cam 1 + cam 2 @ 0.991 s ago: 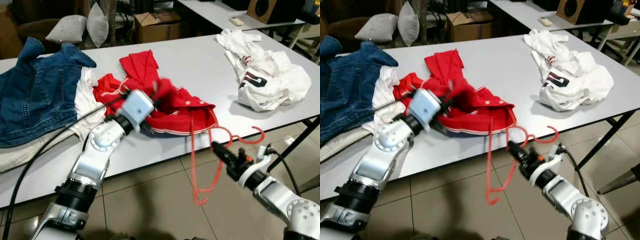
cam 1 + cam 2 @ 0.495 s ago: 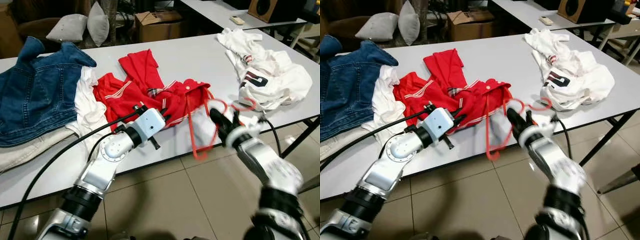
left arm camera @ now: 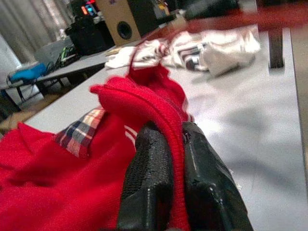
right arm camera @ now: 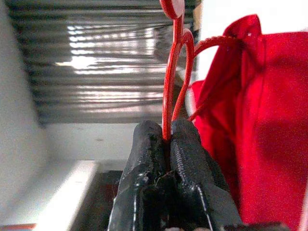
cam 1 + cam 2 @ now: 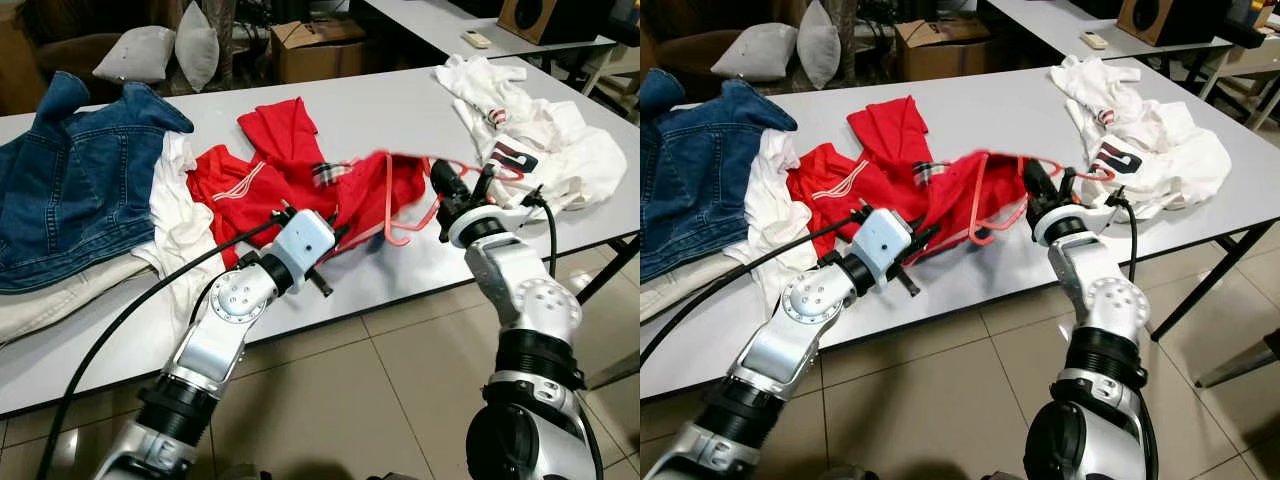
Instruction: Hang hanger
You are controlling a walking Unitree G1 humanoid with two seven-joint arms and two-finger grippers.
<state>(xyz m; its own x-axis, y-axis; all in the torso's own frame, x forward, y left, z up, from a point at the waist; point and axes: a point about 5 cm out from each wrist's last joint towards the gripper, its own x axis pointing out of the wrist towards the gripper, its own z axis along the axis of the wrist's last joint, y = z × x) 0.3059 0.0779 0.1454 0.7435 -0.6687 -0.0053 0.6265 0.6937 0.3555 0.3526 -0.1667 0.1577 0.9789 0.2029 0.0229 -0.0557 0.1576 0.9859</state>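
A red shirt (image 5: 270,150) lies crumpled in the middle of the grey table (image 5: 400,90). My left gripper (image 5: 335,232) is at the shirt's near edge, shut on a fold of its red fabric (image 3: 159,96), which it lifts slightly. To the right, my right gripper (image 5: 440,178) is shut on a thin red plastic hanger (image 4: 168,96). It holds the hanger just above the table, with one end of the frame inside the shirt's opening. The two grippers are close, with the shirt's lifted fold between them.
A blue denim jacket (image 5: 70,180) and a white garment (image 5: 180,215) lie on the table's left side. A heap of white clothes (image 5: 545,150) lies at the right end. Behind the table are grey cushions (image 5: 135,55) and a cardboard box (image 5: 315,45). Tiled floor runs below the near edge.
My right arm has swung the hanger up from below the table's edge to over the table. My left gripper has drawn back toward the near edge, holding shirt fabric.
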